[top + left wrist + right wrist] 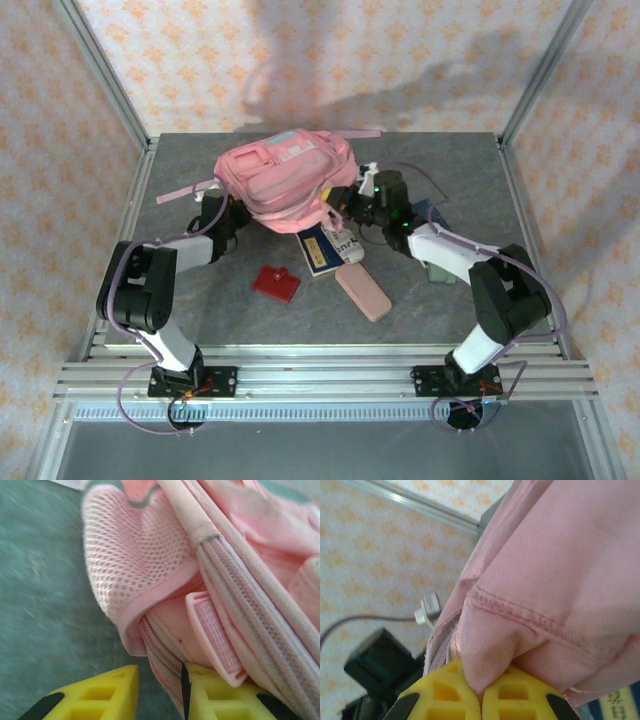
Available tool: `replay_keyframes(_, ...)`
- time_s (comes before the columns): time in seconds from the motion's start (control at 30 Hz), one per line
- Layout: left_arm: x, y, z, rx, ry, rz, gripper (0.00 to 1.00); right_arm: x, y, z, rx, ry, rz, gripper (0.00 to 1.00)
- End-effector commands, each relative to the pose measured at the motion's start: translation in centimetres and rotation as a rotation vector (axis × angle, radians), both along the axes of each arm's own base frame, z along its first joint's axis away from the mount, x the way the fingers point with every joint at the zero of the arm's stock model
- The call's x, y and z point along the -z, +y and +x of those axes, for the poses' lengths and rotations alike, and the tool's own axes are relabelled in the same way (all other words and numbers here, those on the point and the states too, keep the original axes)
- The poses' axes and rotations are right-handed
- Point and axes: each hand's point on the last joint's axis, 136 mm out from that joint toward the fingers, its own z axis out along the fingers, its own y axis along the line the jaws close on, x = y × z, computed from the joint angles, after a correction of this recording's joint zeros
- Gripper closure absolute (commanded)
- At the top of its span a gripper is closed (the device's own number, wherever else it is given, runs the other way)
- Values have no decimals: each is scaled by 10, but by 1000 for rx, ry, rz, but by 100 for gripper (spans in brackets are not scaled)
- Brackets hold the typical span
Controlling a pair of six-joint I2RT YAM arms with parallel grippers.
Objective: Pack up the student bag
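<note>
You are working over a grey table (pixel 200 290) fenced by upright frame posts at its corners; its near half is offering the most free room for moving, while the far edge is lying close behind the load. The student bag (pixel 285 178) is sitting at the middle rear of the table, propped between your two arms, its straps trailing left and toward the back; it looks as though you are holding it up so that a mouth can be opened for loading, though no open zip is showing. Your right gripper (pixel 481 690) is pinching a fold of the bag's pink cloth, its jaws closed together on it, so that side is hanging from you. Your left gripper (pixel 160 695) is standing part open under the bag's left corner; a zipped seam is lying against one finger and bare table is showing beside the other, so it seems to be propping, not clamping. The things to pack are waiting just in front: a blue book (pixel 318 250) tucked partly under the bag, a pink pencil case (pixel 362 292), and a red wallet (pixel 276 283) lying apart; you are likely needing one gripper free to fetch them.
</note>
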Motion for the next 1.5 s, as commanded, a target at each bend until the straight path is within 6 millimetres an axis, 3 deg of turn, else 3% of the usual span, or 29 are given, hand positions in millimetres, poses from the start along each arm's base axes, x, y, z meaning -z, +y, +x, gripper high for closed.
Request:
replay_keyframes(0.0,-36,11,17,-10,-81,11,68,3,54,-54,-232,-17,3,100)
replay_keyframes(0.03,-40,16,15,-22,-86,10,67,12,62,-59,-251,-1,-10,97)
replay_keyframes(0.13,-48,29,5,-58,-83,3,63,34,79,-67,-298,43,-74,67)
replay_keyframes(0.17,-49,31,1,-68,-77,5,63,37,81,-68,-307,46,-97,62)
replay_keyframes(0.27,-44,37,-16,-100,-1,11,62,37,70,-67,-299,12,-216,47)
replay_keyframes(0.4,-39,29,-43,-87,17,-40,56,15,36,-53,-217,-49,-301,36)
replay_keyframes(0.6,-32,23,-78,-73,55,-58,45,-8,-9,-3,-77,-80,-300,30)
replay_keyframes(0.73,-31,1,-95,-19,64,-96,41,-15,-29,40,6,-89,-299,28)
replay_keyframes(0.9,-28,-41,-110,60,48,-184,40,14,-73,118,169,-20,-340,28)
replay_keyframes(1.0,-20,-58,-118,84,54,-189,40,46,-85,160,208,17,-359,28)
replay_keyframes(1.2,-13,-97,-121,179,37,-174,41,104,-75,213,144,87,-276,31)
replay_keyframes(1.37,0,-111,-113,206,69,-175,42,125,-46,229,25,103,-160,35)
replay_keyframes(1.47,11,-113,-109,200,95,-169,44,123,-30,231,-34,95,-114,48)
